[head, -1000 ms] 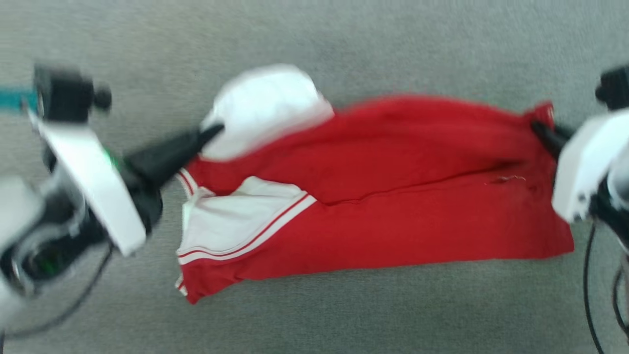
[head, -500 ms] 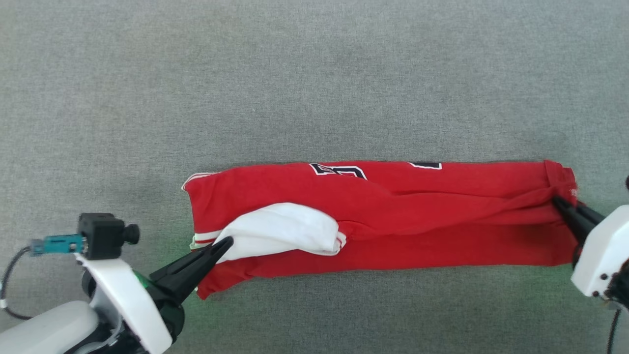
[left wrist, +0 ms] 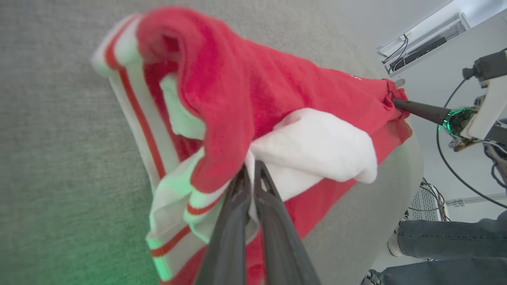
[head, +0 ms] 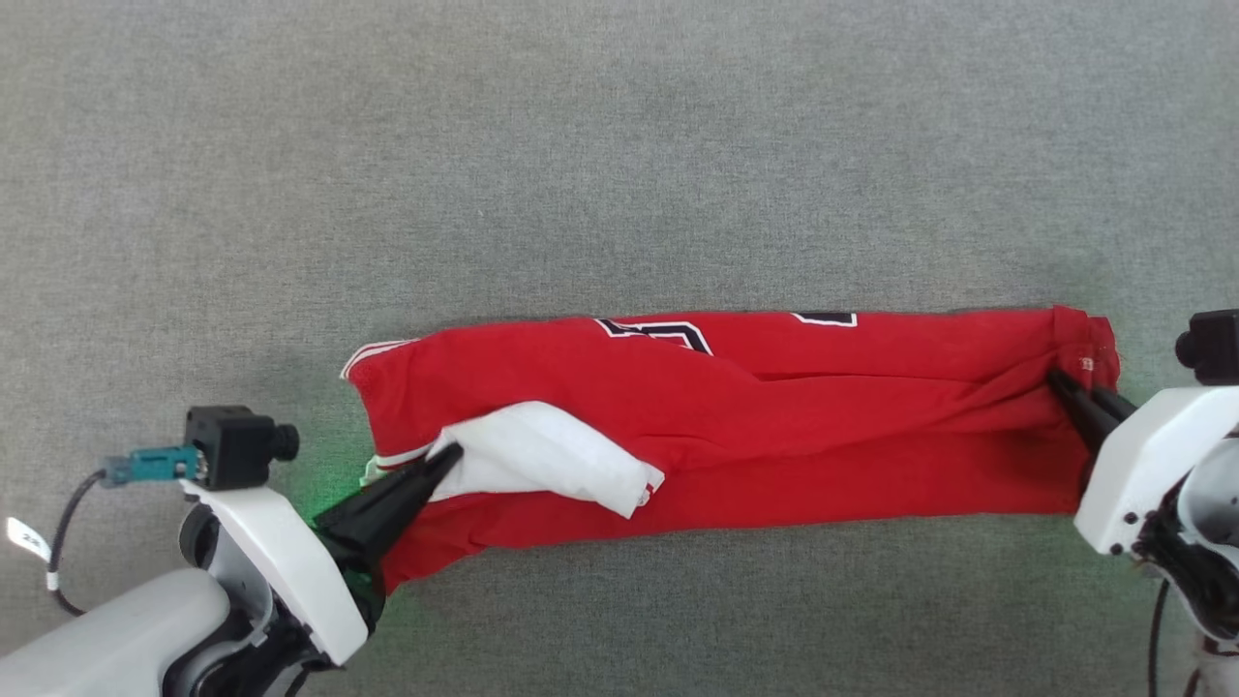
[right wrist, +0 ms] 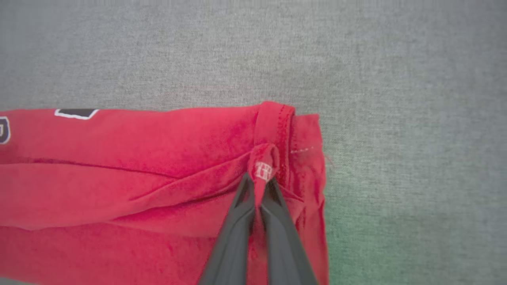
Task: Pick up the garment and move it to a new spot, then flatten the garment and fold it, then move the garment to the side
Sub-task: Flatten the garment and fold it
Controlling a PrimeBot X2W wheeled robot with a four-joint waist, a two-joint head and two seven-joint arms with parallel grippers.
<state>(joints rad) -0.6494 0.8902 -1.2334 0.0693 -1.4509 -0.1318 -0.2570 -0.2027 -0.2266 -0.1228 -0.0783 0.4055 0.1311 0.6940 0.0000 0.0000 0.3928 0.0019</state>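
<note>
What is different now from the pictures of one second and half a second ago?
The garment settled into a long folded band on the carpet; its white sleeve flipped from the far side to the near side. Both the left claw and right claw stayed shut on its ends.

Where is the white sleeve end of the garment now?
In the head view the white sleeve end lies on the left part of the red garment, and the left end effector grips the cloth at its left edge.
</note>
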